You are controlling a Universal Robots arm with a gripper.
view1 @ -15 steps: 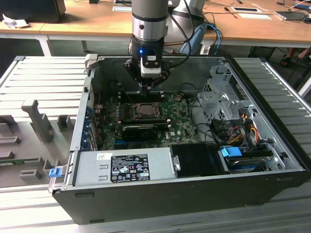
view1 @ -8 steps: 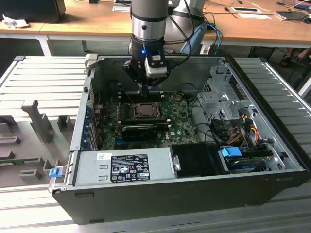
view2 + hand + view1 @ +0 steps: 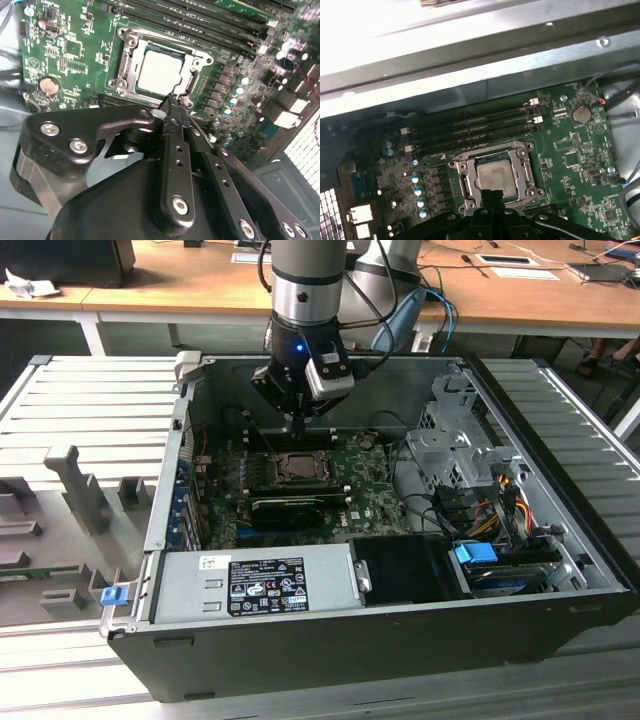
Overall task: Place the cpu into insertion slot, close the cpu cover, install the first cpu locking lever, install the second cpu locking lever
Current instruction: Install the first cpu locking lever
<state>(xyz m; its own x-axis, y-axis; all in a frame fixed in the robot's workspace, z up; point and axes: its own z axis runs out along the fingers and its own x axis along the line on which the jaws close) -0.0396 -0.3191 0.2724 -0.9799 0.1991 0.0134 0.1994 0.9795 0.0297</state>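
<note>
The cpu (image 3: 160,71) lies flat in the insertion slot (image 3: 298,467) on the green motherboard, its dull metal face showing in both wrist views (image 3: 494,174). The cpu cover (image 3: 127,60), a silver frame, lies down flat around the chip (image 3: 464,176). My gripper (image 3: 174,98) hangs just above the socket's edge with its two black fingers pressed together and nothing visible between them. In the first wrist view the gripper (image 3: 492,193) overlaps the socket's rim. In the exterior view the gripper (image 3: 297,428) stands over the socket's far side.
Long black memory slots (image 3: 475,131) run beside the socket. More memory slots, one holding a module, lie in front of it, then the grey power supply box (image 3: 255,585). The drive cage (image 3: 452,430) and cables (image 3: 492,492) fill the exterior view's right. The case wall (image 3: 470,75) stands close.
</note>
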